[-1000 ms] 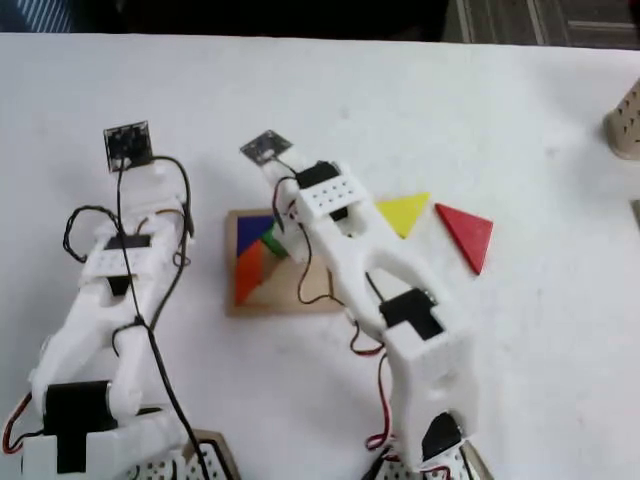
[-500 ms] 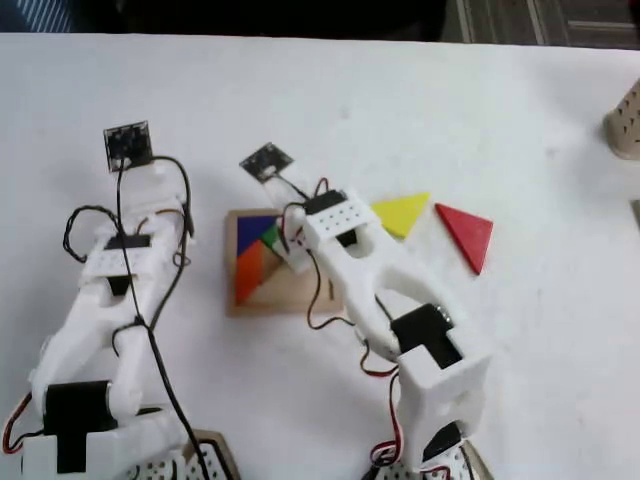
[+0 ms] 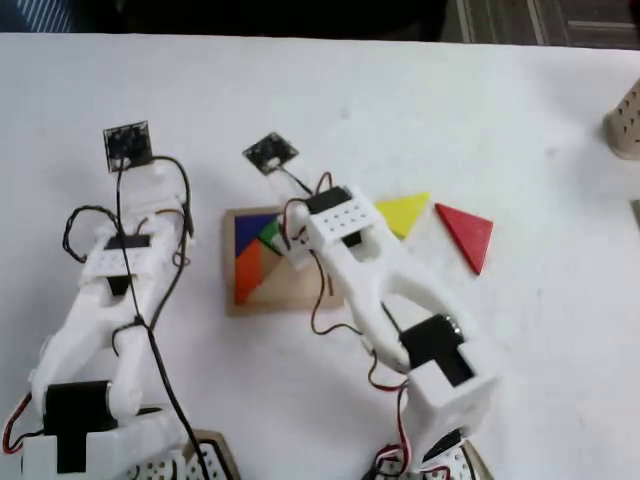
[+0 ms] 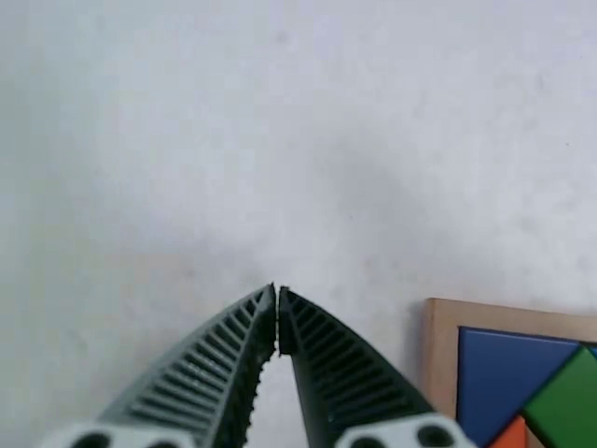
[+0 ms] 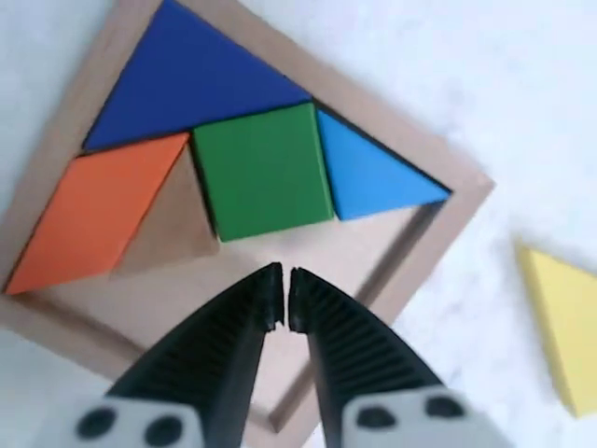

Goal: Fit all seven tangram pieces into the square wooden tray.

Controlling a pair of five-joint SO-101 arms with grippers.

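Note:
The square wooden tray [image 3: 300, 296] [image 5: 438, 217] lies between the two arms. In it sit a dark blue triangle [image 5: 187, 79], a green square [image 5: 266, 170], a light blue triangle [image 5: 373, 177] and an orange parallelogram [image 5: 93, 213]. A yellow triangle [image 3: 405, 212] [image 5: 560, 327] and a red triangle [image 3: 467, 236] lie on the table right of the tray. My right gripper [image 5: 284, 301] hangs shut and empty over the tray's bare floor, just short of the green square. My left gripper [image 4: 278, 322] is shut and empty over bare table, left of the tray's corner [image 4: 440, 347].
The right arm [image 3: 370, 270] covers the tray's right part in the high view. The left arm [image 3: 125, 260] stands left of the tray. A tan pegged object [image 3: 626, 122] sits at the table's right edge. White tabletop lies open at the back.
The right arm's elbow has swung toward the near right and its wrist shifted slightly over the tray. The left arm has stayed still. No piece has moved.

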